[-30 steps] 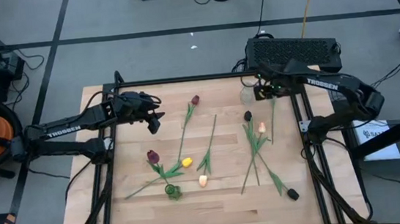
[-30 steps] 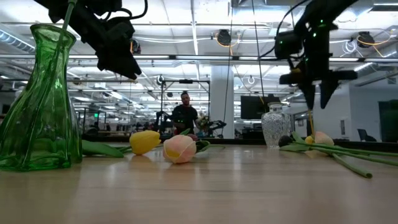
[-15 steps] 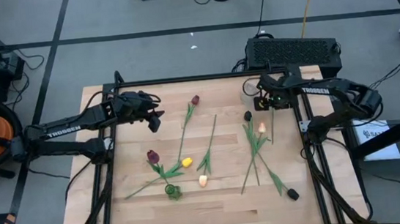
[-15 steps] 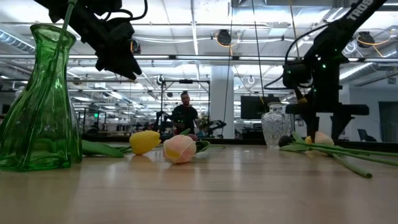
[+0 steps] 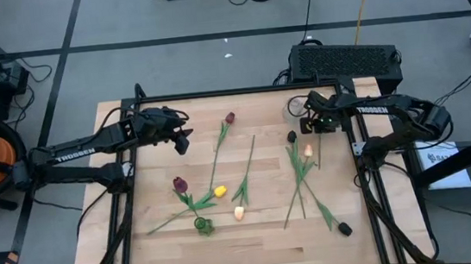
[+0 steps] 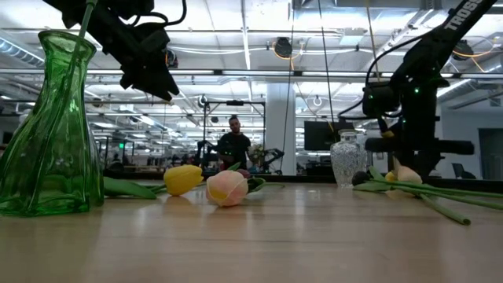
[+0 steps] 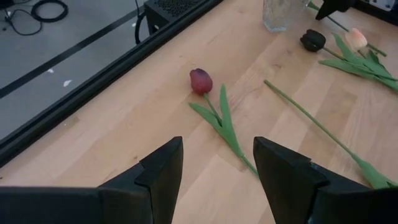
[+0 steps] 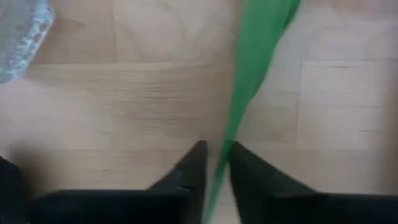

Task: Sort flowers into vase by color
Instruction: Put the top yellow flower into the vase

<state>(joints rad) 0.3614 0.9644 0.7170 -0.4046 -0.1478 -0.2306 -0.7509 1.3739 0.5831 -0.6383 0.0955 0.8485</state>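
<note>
Several flowers lie flat on the wooden table point(image 5: 265, 255): a dark red one point(image 5: 230, 117), a yellow one point(image 5: 219, 190), a cream one point(image 5: 239, 211), two near-black ones point(image 5: 291, 136) and a peach one point(image 5: 308, 150). A dark red flower point(image 5: 179, 184) stands in the green vase point(image 5: 201, 226). A clear vase point(image 5: 292, 109) stands at the far right. My right gripper point(image 5: 317, 126) is down at the table beside it, shut on a green stem point(image 8: 219, 168). My left gripper point(image 5: 182, 141) hovers open over the far left, above the table. My right gripper pinches a flower's thin green stem point(image 8: 222, 155) between its two fingers point(image 8: 194, 167), just below where a leaf point(image 8: 261, 37) widens. The fingers come from above, pointing down, and stand on either side of the stem. The flower lies on the table.
Stems and leaves cross one another between the near-black and peach heads point(image 5: 302, 173). A dark metal frame point(image 5: 214, 93) runs along the table's far edge and sides. A black box point(image 5: 345, 59) sits behind the far right corner. Bare wood lies near the front edge.
My right gripper has come down from above the clear vase to the table, shifting a little toward the near edge, and now stands at the stem. The flowers have stayed where they were.
</note>
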